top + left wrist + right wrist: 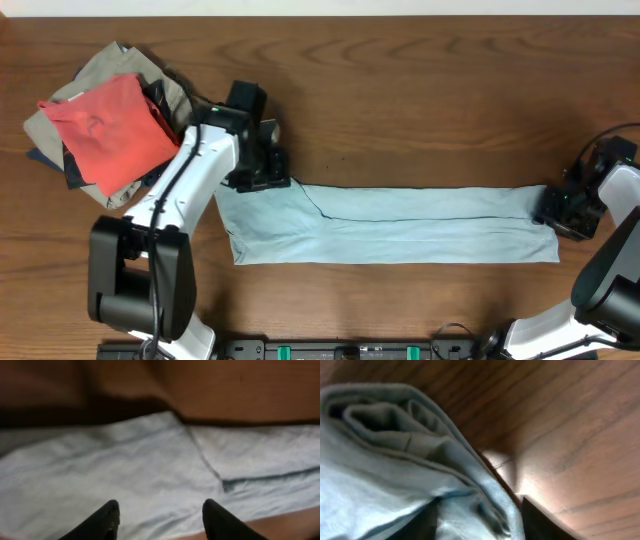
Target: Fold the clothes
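A light blue garment (400,225) lies flat across the table, folded lengthwise into a long strip. My left gripper (263,180) is over its far left corner. In the left wrist view its fingers (160,520) are open, spread just above the blue cloth (125,470), holding nothing. My right gripper (556,212) is at the strip's far right end. In the right wrist view its fingers (480,522) are spread apart with the bunched folded edge of the cloth (410,445) between them.
A pile of other clothes sits at the back left: a red piece (112,130) on top of khaki (95,75) and dark ones. Bare wooden table (430,110) stretches behind the strip.
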{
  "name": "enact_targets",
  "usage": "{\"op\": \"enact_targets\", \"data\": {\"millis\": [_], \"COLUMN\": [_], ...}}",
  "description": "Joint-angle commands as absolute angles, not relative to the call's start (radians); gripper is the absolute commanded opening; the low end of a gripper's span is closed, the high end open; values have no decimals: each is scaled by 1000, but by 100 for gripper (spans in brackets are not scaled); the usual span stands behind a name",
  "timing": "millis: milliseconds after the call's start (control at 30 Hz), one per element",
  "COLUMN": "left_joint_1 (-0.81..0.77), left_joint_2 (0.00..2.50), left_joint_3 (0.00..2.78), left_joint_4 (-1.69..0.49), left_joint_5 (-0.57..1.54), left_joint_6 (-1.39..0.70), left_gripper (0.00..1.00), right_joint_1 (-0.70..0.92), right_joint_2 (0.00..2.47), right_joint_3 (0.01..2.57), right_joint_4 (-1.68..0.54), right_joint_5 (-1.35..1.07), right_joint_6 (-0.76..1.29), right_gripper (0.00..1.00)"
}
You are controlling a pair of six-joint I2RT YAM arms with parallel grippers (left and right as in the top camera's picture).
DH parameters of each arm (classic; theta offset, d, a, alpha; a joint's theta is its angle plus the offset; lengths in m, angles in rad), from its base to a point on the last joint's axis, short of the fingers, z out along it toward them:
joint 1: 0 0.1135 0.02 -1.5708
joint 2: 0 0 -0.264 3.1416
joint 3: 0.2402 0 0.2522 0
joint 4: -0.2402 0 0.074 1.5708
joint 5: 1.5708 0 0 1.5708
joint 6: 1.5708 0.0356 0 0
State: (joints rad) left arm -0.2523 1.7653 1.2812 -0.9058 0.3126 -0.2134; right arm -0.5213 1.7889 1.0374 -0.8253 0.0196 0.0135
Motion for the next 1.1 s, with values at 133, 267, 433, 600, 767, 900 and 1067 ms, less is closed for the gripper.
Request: {"op": "enact_targets", "data": {"millis": [133,267,433,600,767,900,1067], "left_joint_1": [-289,-303,-330,-363,-377,-377,-377], "left_joint_2": [1794,1849,1906,1940,1941,1941,1941], "left_joint_3": [1273,1273,1273,1273,1274,1274,1274], "left_joint_4": [-818,-763,-731,-738,-751,-765,-776], "left_joint_5": [204,206,208,208,208,208,208], "left_joint_6": [-249,-249,-249,-249,-249,-249,-249], "left_gripper": [61,61,61,53,27,7,6], "right_joint_1": [-532,-532,-532,-532,-532,-532,-532], "right_joint_2": [1802,1802,1802,1802,1802,1802,1802], "right_joint_3": [1032,1032,1032,1032,1032,1032,1032], "right_joint_4": [-816,-816,-819,-819,-819,-819,-820], "right_joint_5": [-20,-20,-20,-20,-20,-20,-20], "right_joint_6": [10,10,10,10,10,10,10], "right_gripper": [44,44,44,44,44,44,44]}}
